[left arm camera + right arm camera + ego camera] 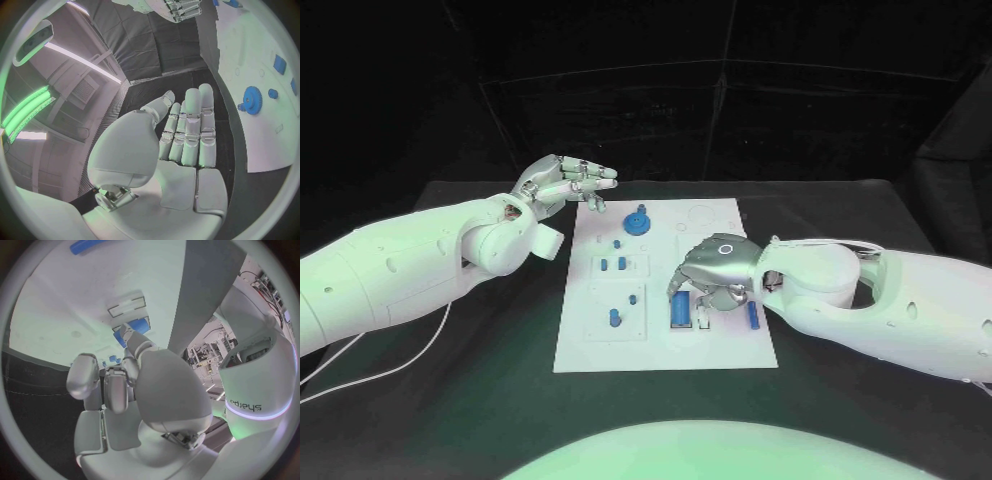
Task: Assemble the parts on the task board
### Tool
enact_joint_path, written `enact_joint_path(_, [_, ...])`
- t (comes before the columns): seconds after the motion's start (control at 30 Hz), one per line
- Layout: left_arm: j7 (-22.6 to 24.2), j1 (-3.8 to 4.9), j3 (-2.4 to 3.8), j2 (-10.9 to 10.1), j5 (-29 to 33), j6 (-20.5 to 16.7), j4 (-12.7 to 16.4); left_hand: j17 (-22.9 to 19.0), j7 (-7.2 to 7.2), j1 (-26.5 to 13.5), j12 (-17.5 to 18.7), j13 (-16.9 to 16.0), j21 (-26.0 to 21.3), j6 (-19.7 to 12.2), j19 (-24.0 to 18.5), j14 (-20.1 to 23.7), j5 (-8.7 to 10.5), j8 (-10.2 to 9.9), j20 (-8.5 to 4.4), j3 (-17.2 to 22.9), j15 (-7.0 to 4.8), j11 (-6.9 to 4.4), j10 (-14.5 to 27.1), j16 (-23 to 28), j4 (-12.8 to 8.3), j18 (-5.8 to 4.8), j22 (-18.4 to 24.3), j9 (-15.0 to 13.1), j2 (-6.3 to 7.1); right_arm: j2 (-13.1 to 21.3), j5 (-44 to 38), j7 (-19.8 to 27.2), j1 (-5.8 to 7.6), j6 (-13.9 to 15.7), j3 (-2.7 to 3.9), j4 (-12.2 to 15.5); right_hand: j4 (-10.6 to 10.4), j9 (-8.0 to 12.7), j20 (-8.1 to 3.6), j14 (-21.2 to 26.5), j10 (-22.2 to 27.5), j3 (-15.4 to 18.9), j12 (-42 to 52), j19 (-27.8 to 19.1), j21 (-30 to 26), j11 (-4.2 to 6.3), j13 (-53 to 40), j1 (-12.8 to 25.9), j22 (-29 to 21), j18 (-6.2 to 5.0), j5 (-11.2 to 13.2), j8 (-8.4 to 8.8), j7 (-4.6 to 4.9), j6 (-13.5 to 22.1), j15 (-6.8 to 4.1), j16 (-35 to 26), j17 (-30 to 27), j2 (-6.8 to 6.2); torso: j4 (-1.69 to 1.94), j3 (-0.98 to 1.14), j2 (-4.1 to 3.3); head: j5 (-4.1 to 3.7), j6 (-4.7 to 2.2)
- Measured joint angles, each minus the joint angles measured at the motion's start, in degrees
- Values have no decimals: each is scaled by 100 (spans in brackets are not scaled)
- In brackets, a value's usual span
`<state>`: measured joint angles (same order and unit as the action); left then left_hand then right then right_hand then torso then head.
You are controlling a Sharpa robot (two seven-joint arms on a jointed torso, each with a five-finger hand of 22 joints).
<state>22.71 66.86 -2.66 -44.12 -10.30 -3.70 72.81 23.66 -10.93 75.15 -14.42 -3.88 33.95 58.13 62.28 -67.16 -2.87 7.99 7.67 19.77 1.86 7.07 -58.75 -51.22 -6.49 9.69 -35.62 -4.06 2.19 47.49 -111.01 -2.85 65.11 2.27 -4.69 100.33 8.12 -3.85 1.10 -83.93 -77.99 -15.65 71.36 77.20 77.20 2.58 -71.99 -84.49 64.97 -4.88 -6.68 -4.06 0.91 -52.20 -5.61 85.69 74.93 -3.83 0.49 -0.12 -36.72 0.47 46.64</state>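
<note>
The white task board (661,345) lies mid-table. On it are a blue gear (638,222), small blue parts (615,318) and two long blue bars (679,305) (751,315). My left hand (567,182) is raised beside the board's far left corner, fingers straight and holding nothing; its palm (181,150) faces the gear (252,100). My right hand (711,270) hangs over the board's right half with its fingers curled down. One fingertip (129,335) hovers above a blue part (143,325), not touching it.
The black table (473,370) surrounds the board, with a thin white cable (401,360) on its left side. A dark curtain closes off the back. My right forearm (877,300) lies over the board's right edge.
</note>
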Motion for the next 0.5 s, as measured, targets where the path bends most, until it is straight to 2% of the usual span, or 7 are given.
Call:
enact_joint_path(0.07, [0, -1, 0, 3, 0, 6, -1, 0, 0, 0, 0, 0, 0, 0, 0, 0, 0, 0, 0, 0, 0, 0, 0, 0, 0, 0, 0, 0, 0, -58, -100, -6, 4, -26, -91, -9, 0, 2, 0, -11, -41, 0, -3, 0, 0, 42, 1, 71, 0, 0, 14, 9, -28, 83, -26, 0, 0, -38, 2, -1, 1, 1, -1])
enact_joint_path(0.3, [-4, -3, -3, 3, 0, 19, -12, 0, 0, 0, 0, 0, 0, 0, 0, 0, 0, 0, 0, 0, 0, 0, 0, 0, 0, 0, 4, 0, 0, -193, -290, 4, 0, -91, -286, -82, 0, 2, -20, -11, -30, 0, 4, 21, 0, 55, 5, 129, 6, 0, 14, 9, -29, 84, -26, 0, -1, -37, 3, -3, -2, 19, 13])
enact_joint_path(0.5, [-15, -4, -4, 2, 0, 32, -20, 1, 0, 0, 0, 0, 0, 0, 0, 0, 0, 0, 0, 0, 0, 0, 0, 0, 0, 0, 4, 0, 0, -263, -370, 17, 11, -107, -351, -134, 25, -1, -40, -11, -31, -26, 25, 1, 0, 72, 16, 129, 6, 1, 10, 9, -29, 84, -25, 0, -1, -37, -3, -3, -6, 21, 25])
